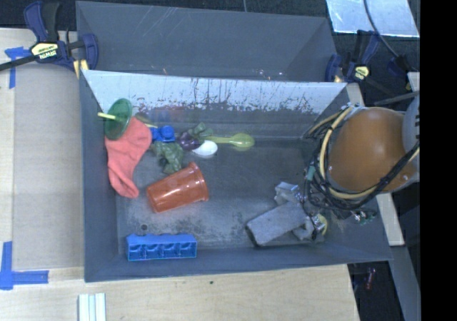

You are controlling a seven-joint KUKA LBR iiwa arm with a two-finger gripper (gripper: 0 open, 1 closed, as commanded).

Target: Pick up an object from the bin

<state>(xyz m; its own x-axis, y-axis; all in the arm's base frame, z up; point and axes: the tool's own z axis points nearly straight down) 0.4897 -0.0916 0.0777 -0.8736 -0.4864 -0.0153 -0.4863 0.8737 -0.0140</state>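
My gripper (305, 207) is low in the bin's front right corner, mostly hidden under the arm's wrist. Right beside it, to its left, a flat grey block (275, 225) lies tilted on the bin floor, its right end reaching under the gripper. I cannot tell whether the block is gripped. An orange plastic cup (178, 187) lies on its side further left, well apart from the gripper.
A blue toy brick (161, 247) lies along the front wall at the left. A pink cloth (127, 158), a green lid with a yellow stick (118, 114), a pale green spoon (232, 142), a white egg shape (206, 148) and small green and purple toys (175, 148) crowd the back left.
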